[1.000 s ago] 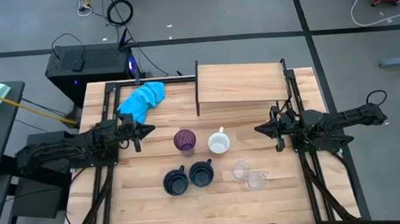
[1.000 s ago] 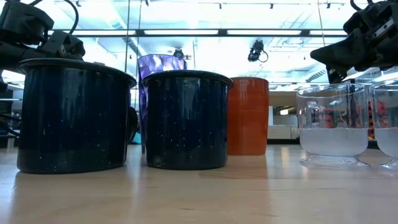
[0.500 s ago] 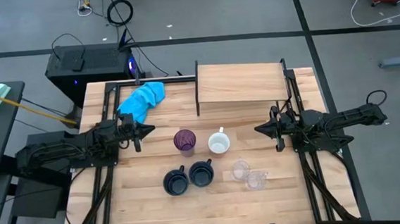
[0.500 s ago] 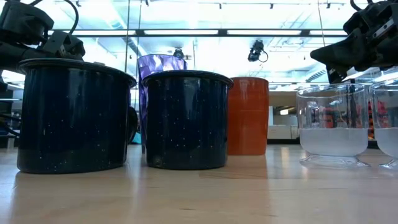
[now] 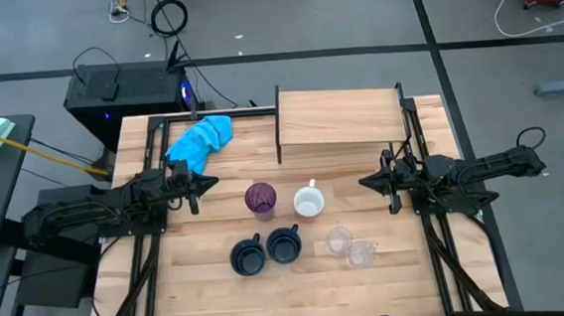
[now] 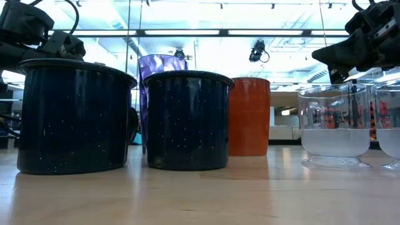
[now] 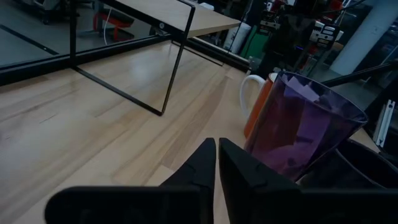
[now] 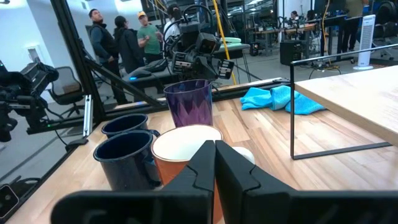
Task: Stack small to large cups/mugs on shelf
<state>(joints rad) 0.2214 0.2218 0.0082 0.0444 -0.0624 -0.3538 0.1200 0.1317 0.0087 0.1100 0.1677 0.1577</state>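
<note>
Wooden and bare, the shelf [image 5: 340, 117] stands along the table's far edge, so nothing is stacked yet. All six cups sit mid-table: purple tumbler [image 5: 260, 198], orange mug [image 5: 308, 202], two navy mugs [image 5: 266, 251] and two clear cups [image 5: 349, 246] nearer the front edge. The left gripper [image 5: 207, 183] and right gripper [image 5: 366, 182] hover at either side, fingers pressed together, empty. The next move probably calls for spreading one pair and reaching for a cup.
</note>
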